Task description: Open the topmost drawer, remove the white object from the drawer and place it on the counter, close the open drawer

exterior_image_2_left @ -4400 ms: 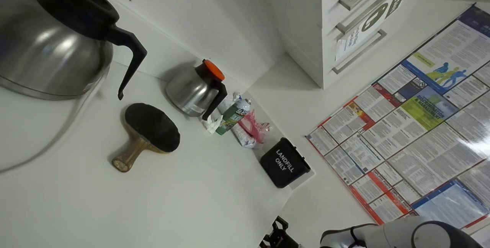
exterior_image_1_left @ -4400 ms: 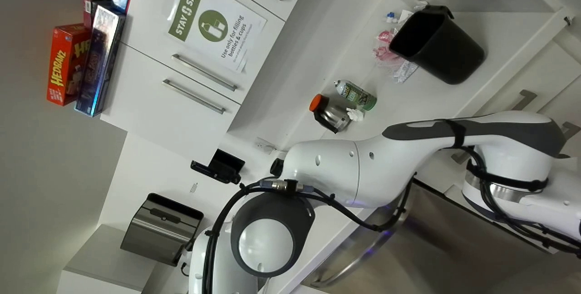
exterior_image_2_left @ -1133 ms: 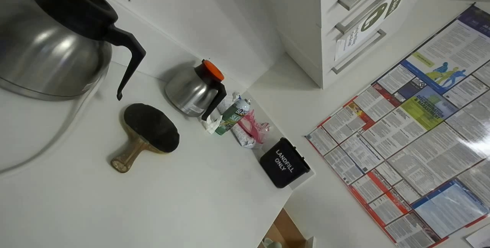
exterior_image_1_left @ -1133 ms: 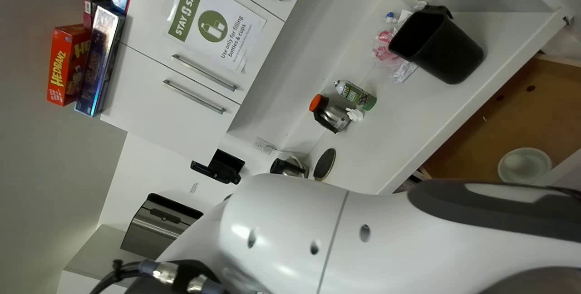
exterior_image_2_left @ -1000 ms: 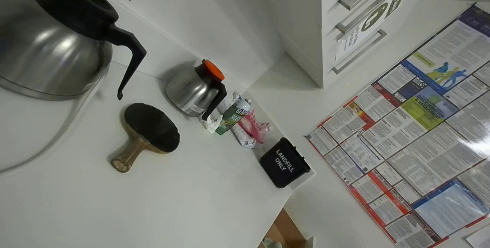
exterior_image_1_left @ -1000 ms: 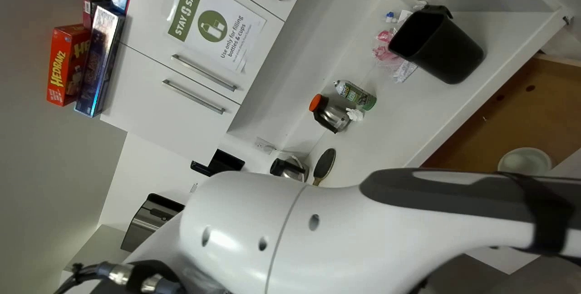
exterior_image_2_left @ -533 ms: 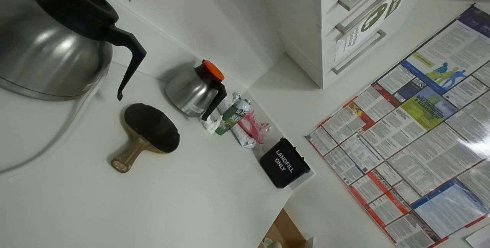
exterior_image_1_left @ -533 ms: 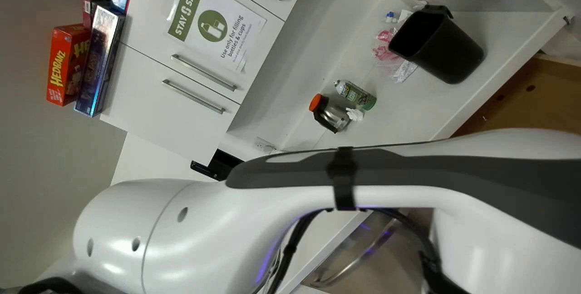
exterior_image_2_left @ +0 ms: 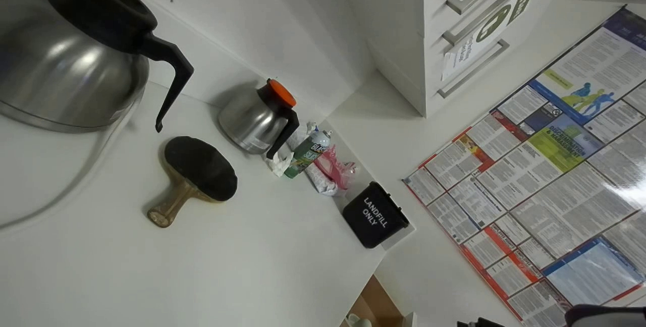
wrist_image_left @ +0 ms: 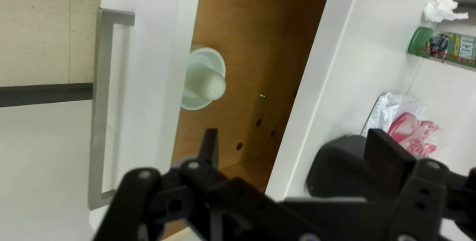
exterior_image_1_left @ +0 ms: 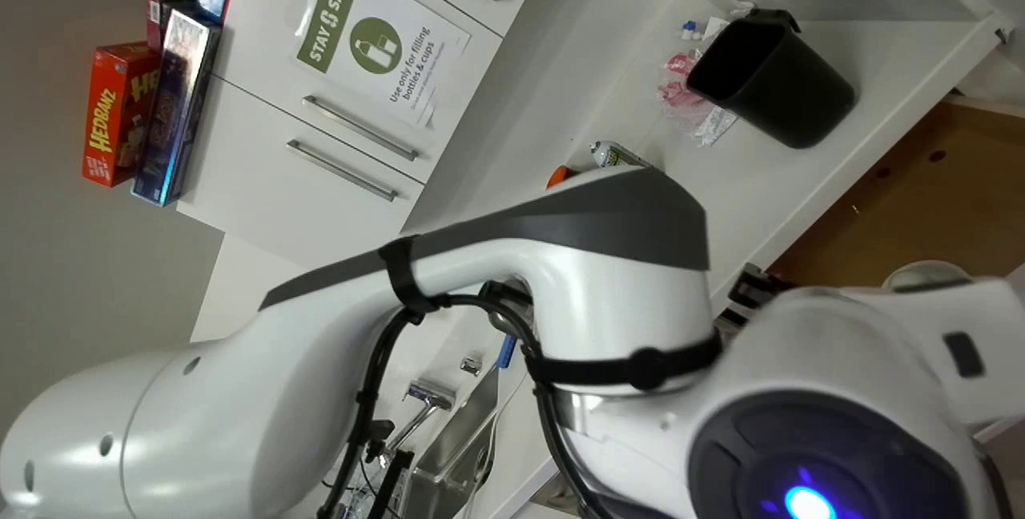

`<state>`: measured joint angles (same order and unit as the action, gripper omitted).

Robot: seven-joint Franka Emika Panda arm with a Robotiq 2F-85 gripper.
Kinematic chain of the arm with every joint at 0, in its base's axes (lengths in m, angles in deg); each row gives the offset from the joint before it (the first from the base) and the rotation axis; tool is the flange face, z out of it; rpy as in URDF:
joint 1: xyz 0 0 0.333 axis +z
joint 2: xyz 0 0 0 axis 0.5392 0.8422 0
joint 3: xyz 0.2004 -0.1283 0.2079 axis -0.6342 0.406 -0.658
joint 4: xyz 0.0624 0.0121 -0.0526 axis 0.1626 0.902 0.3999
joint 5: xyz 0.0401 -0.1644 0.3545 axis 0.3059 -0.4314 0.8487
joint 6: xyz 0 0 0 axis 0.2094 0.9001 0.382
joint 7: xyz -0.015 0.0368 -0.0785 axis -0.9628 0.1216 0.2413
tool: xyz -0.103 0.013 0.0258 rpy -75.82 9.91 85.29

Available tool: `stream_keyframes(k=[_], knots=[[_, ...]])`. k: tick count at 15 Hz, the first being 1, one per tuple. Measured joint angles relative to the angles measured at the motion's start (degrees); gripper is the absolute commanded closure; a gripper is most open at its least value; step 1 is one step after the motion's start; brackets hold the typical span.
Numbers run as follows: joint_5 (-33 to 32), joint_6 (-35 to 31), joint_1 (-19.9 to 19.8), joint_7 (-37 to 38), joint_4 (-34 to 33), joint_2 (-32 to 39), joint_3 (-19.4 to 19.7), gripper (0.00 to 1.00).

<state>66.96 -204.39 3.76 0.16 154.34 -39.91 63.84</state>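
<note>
The topmost drawer [wrist_image_left: 238,21] is pulled out, its pale wood inside bare around one item. Its white front [wrist_image_left: 156,47] carries a long metal bar handle [wrist_image_left: 100,103]. Near that front sits the white object [wrist_image_left: 202,81], a pale bowl with a rounded piece leaning in it. The arm partly covers the white object [exterior_image_1_left: 925,272] in an exterior view. My gripper [wrist_image_left: 293,135] is open with nothing between its fingers, above the gap between drawer and counter [wrist_image_left: 353,58], apart from the white object. In both exterior views the fingers are not clearly seen.
On the counter stand a black bin [exterior_image_2_left: 376,214], a pink plastic bag [exterior_image_2_left: 335,165], a green spray can [exterior_image_2_left: 308,154] and a steel carafe [exterior_image_2_left: 252,120]. A paddle [exterior_image_2_left: 202,168] and a large steel pot [exterior_image_2_left: 75,59] lie farther along. Wall cabinets [exterior_image_1_left: 280,134] hang above.
Several seconds ago the drawer was pushed in; now it is pulled out. Over the last second the arm has swung left in an exterior view, and its wrist has come into sight beside the drawer.
</note>
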Motion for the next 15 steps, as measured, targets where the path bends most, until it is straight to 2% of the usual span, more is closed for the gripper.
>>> stream_keyframes(k=[4,9,15], knots=[[-8.9,-7.1,3.9,5.6,1.3,-3.5,-4.4,0.00],[-16.7,-18.2,7.3,9.3,2.5,-3.0,-9.9,0.00],[-15.5,-24.9,7.0,4.5,1.2,4.9,-13.7,0.00]])
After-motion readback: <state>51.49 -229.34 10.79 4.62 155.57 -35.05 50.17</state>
